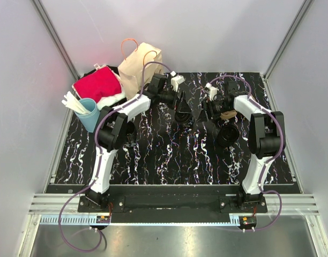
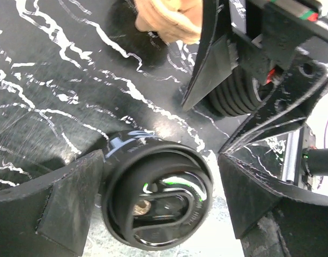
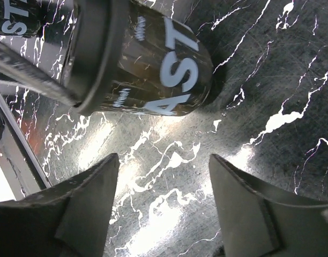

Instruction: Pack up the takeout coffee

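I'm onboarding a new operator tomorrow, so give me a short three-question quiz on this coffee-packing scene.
1. True or false: the right gripper is clamped on a cup.
2. Between the fingers of the left gripper stands: A) a spoon B) a black lidded cup C) nothing.
3. What sticks out of the blue cup by the table's left edge?
Key: 1 false, its jaws are open with nothing between them. 2 B. 3 white straws.
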`<state>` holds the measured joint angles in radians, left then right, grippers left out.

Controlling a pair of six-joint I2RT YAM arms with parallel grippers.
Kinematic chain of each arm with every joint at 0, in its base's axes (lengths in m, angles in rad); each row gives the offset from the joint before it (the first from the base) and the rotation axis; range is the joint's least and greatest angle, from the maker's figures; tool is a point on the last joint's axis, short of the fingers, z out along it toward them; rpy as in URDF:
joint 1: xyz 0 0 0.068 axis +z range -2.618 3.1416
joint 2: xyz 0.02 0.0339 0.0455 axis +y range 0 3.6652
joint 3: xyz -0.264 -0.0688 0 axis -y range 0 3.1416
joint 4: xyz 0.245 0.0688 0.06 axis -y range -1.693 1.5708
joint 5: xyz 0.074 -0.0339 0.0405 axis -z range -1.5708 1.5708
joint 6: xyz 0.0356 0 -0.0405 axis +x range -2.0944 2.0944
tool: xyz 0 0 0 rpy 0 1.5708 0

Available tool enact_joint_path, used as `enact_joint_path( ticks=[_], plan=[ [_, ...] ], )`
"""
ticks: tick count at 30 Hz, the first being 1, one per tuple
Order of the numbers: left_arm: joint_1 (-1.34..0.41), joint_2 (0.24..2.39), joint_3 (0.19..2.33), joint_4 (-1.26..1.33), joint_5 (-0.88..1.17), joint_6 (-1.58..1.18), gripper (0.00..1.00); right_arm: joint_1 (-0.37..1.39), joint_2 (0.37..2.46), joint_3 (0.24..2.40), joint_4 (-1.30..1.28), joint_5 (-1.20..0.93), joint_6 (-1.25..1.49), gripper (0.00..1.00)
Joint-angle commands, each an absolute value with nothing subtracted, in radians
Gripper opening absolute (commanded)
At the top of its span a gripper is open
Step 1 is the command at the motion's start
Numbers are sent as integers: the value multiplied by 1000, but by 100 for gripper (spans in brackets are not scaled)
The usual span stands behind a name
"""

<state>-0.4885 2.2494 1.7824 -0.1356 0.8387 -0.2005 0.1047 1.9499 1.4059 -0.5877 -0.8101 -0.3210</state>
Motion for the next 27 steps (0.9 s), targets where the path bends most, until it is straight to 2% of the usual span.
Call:
enact_joint_path(
  ticks=[1, 14, 17, 18, 27],
  plan=[
    [-492, 2279, 1856, -167, 782, -172, 91, 110, 1957, 1457, -563, -816, -337, 76],
    [-482, 2270, 1875, -212, 733, -117, 90, 115, 1993, 1534, -629, -880, -376, 92],
    [-454, 2231, 1873, -219, 778, -66, 90, 126, 1954, 1511, -630, -871, -471, 95],
    [-445, 2217, 1887, -230, 797, -55, 90, 127, 1942, 1497, -627, -865, -544, 99],
    [-387, 2034, 1908, -391, 853, 113, 95, 156, 1874, 1532, -588, -776, -851, 100]
  ],
)
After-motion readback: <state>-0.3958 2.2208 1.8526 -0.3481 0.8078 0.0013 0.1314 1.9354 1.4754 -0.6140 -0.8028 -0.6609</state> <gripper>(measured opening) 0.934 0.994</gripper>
